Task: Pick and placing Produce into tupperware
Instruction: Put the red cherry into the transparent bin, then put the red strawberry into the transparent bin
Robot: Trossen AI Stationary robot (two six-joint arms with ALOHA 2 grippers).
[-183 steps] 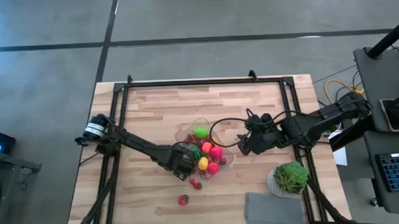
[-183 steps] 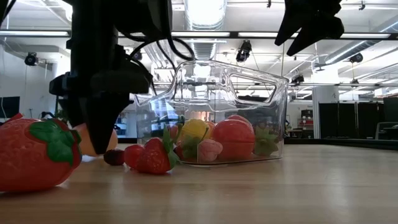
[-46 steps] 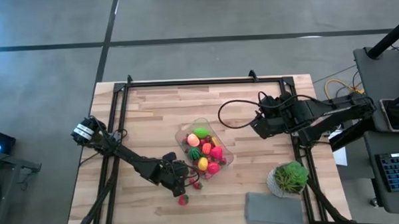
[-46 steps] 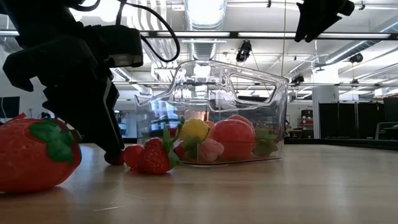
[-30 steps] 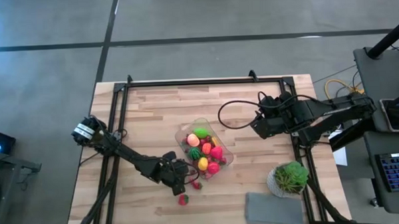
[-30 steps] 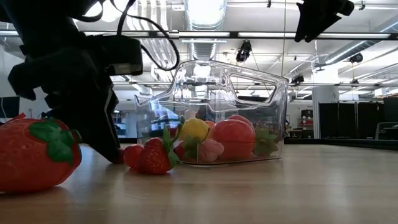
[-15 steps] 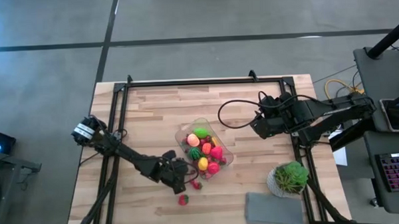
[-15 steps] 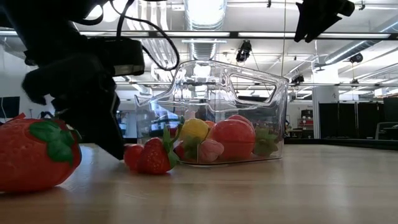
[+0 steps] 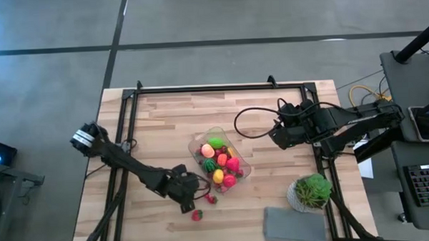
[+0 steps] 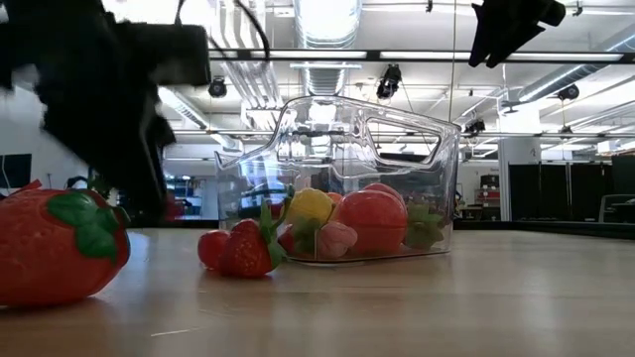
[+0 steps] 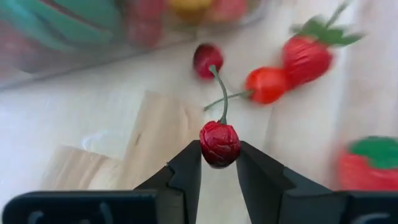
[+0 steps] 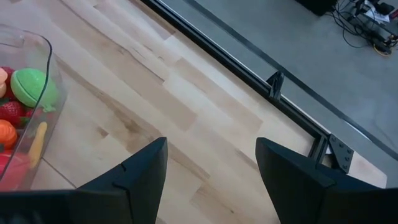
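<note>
Clear plastic, rounded at the corners, the tupperware (image 9: 221, 162) sits mid-table on pale wood (image 9: 164, 122) and holds a heap of glossy produce (image 9: 218, 163): a yellow lemon (image 10: 310, 207), a red tomato-like ball (image 10: 375, 220), a lime-green fruit (image 12: 32, 86) and strawberries. Just outside its near wall lie a small strawberry (image 10: 245, 250) and a larger one (image 10: 58, 243). The left gripper (image 11: 219, 163) pinches a dark red cherry (image 11: 219, 142) by its round body, stem upright. The right gripper (image 12: 208, 168) hangs parted and empty beyond the tub
</note>
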